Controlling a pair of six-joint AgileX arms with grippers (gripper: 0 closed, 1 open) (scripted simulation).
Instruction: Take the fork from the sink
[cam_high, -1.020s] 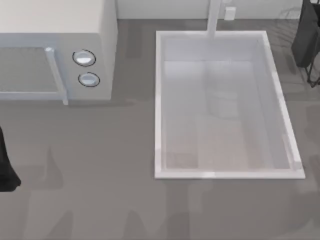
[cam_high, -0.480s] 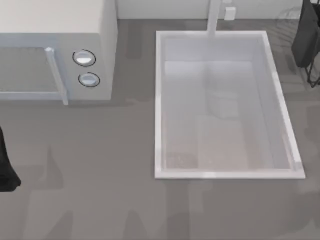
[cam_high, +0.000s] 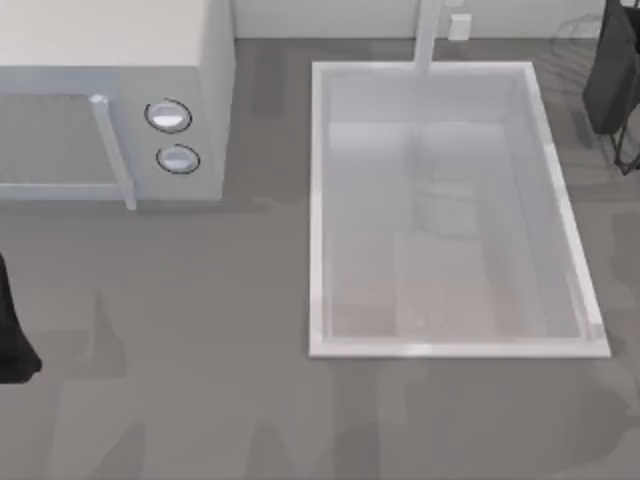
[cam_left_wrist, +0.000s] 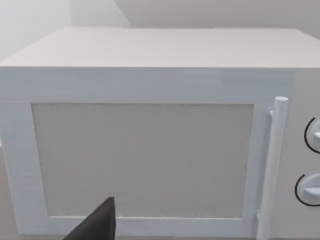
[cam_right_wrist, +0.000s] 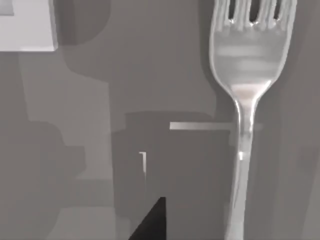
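The fork (cam_right_wrist: 243, 90) lies flat on grey surface beneath the right gripper (cam_right_wrist: 150, 222), whose finger state I cannot tell. The sink (cam_high: 318, 200) sits right of the microwave (cam_high: 200, 60), with open tabletop between them. The left arm (cam_high: 12, 330) is parked at the left edge.

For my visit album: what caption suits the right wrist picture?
Shiny silver fork close up over a grey surface, one dark fingertip of the right hand below it.
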